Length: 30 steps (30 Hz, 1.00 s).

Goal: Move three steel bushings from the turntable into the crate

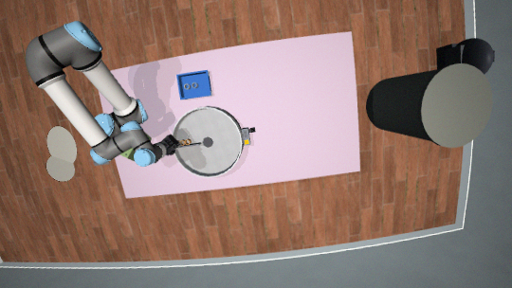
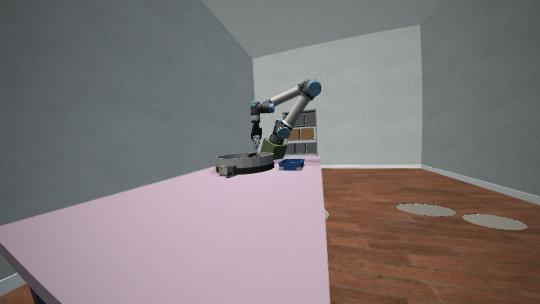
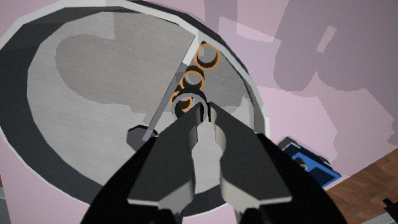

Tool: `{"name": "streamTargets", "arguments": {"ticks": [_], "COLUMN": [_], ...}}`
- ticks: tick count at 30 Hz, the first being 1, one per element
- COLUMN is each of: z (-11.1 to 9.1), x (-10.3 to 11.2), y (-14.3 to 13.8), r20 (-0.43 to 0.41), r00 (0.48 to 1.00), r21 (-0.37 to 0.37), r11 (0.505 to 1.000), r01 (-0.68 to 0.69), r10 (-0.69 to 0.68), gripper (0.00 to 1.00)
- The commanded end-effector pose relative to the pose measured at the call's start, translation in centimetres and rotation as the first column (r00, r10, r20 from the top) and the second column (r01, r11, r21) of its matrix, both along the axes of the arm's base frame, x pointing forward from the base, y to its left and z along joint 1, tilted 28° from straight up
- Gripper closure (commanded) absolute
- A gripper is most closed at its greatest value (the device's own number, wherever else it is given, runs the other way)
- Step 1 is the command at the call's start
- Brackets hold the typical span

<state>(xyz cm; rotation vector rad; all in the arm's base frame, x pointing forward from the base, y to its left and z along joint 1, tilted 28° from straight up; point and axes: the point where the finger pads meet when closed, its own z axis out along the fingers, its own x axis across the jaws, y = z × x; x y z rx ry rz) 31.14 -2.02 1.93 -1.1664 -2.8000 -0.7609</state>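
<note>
The round grey turntable (image 1: 208, 141) sits on the pink table, and shows in the wrist view (image 3: 100, 100). My gripper (image 3: 205, 104) hangs above its left part and is shut on the wall of a grey steel bushing (image 3: 192, 102), held off the surface. Below it three orange brass bushings lie in a row beside a thin divider bar: one far (image 3: 207, 56), one in the middle (image 3: 192, 79), and one partly hidden behind the steel ring (image 3: 181, 101). The blue crate (image 1: 194, 84) stands behind the turntable with two steel bushings (image 1: 192, 85) inside. In the side view the gripper (image 2: 256, 140) is above the turntable (image 2: 245, 162).
A small black and yellow unit (image 1: 246, 135) is fixed on the turntable's right edge. A large black cylinder (image 1: 427, 104) stands off the table to the right. The crate's corner shows in the wrist view (image 3: 310, 162).
</note>
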Motion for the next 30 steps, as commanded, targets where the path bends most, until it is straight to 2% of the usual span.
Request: {"name": "streamTargets", "arguments": {"ticks": [1,30], "z": [0.02,0.08], "x": [0.02,0.17], "y": [-0.03,0.0], "r20": [0.001,0.016], "r00": [1.0,0.999], "r21": [-0.001,-0.009], "r11": [1.0,0.999], "r01": [0.0,-0.034], "r10": [0.0,0.034], "gripper": [1.0,1.0]}}
